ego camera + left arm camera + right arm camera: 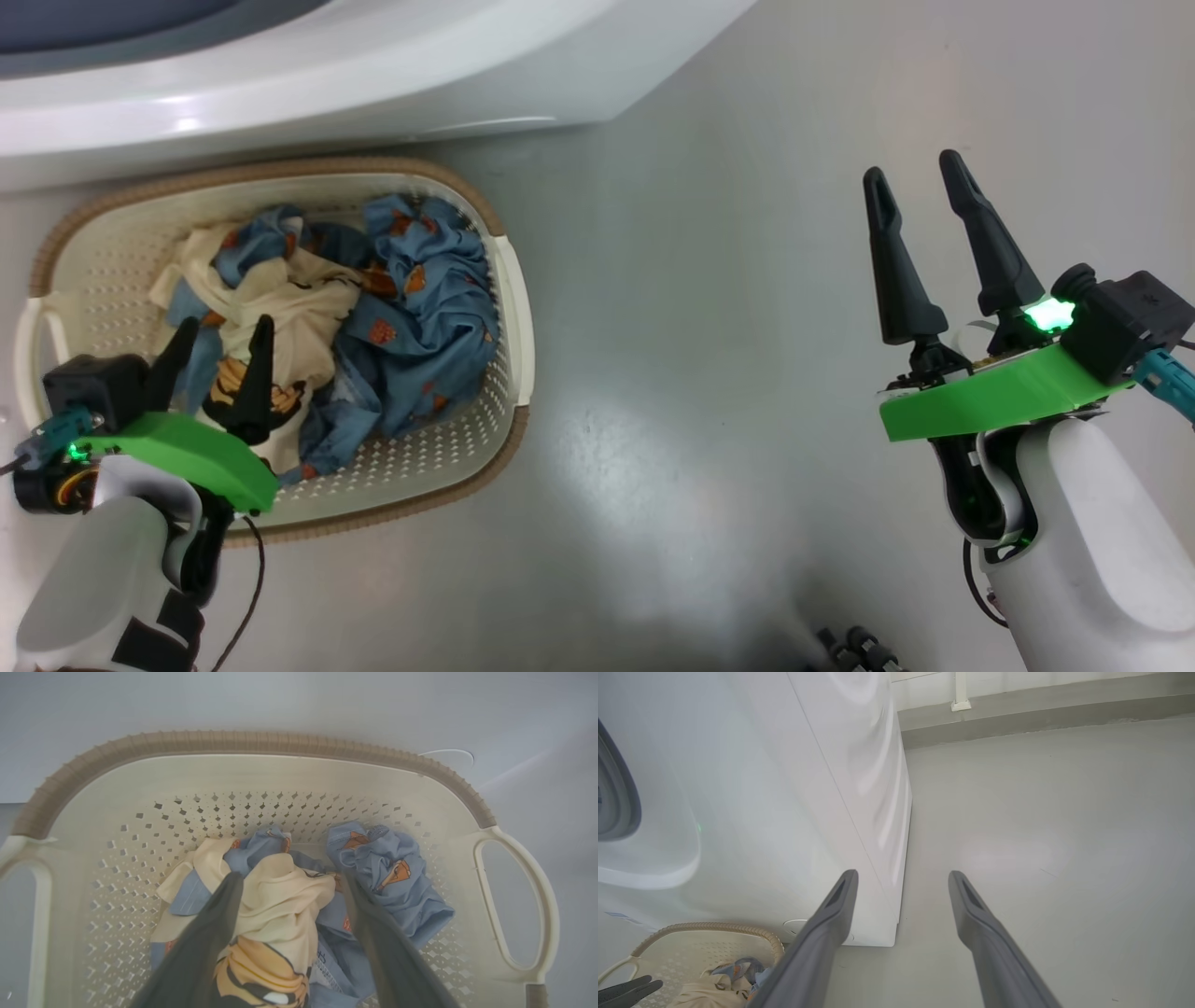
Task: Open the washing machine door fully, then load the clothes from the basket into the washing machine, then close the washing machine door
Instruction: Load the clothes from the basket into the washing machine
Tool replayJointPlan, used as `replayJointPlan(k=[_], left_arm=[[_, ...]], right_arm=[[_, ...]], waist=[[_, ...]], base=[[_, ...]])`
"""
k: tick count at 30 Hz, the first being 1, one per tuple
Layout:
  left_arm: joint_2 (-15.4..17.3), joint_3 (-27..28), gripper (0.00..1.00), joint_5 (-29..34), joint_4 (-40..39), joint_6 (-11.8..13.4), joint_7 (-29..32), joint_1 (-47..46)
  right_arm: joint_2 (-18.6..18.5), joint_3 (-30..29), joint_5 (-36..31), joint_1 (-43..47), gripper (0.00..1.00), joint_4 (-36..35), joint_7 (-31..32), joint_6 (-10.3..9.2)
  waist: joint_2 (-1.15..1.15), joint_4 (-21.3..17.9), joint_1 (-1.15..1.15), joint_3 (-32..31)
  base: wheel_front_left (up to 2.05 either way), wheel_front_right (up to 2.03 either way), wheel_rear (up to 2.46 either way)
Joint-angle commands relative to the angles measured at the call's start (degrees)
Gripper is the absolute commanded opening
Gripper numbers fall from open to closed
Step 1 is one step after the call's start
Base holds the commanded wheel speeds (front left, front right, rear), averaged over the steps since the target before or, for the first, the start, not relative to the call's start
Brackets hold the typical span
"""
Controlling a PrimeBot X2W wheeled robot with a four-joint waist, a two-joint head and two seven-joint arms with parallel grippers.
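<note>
Left gripper (226, 327) is above the basket (280, 170), jaws apart, w/ its two dark fingers (257, 373) over the clothes (411, 308); nothing pinched. In the left wrist view it straddles a hump of the cream piece (280, 896), one finger each side & above the fabric, w/ the orange-and-black print on the near side of that hump. Blue fabric (392, 877) w/ small orange figures lies bunched to the right & far side of the cream piece. All the clothes sit in the basket's middle & right part; the left part shows perforated plastic. Basket rests on the grey floor (700, 327), its far brown rim just beside the washing machine (327, 75) front, w/ white handles (520, 317) at its left & right ends.

Right gripper (913, 170) hangs over the floor, well apart from the basket & to its right, jaws spread, holding nothing, fingers pointing to the far side. Green light (1050, 313) glows on its wrist. In the right wrist view the washing machine's white front & right corner are to the left of the fingers, w/ the grey door seal (621, 798) at the left edge. Basket & clothes are low left there, w/ the left gripper's fingertips over them at the bottom left corner.
</note>
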Motion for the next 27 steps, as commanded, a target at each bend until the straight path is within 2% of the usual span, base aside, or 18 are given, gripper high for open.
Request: replayJointPlan(k=[1,11,27], left_arm=[[2.26,0.56,1.00,-0.82,0.53,0.05,-0.31,0.13],[4.61,-6.96,1.00,-5.76,6.87,0.05,2.92,-3.47],[7.32,-15.84,1.00,-12.47,10.70,0.05,7.57,-8.12]], right_arm=[[0.16,1.32,-0.34,0.53,1.00,-1.28,-0.52,0.42],[1.19,2.31,-0.20,-0.54,1.00,-1.63,-0.52,0.42],[2.05,2.83,0.00,-1.86,1.00,-2.66,-0.52,0.42]], waist=[[0.00,-0.66,-0.01,0.98],[0.00,-2.19,-0.01,3.20],[0.00,-3.63,-0.01,6.20]], base=[[0.00,0.00,0.00],[0.00,0.00,0.00],[0.00,0.00,0.00]])
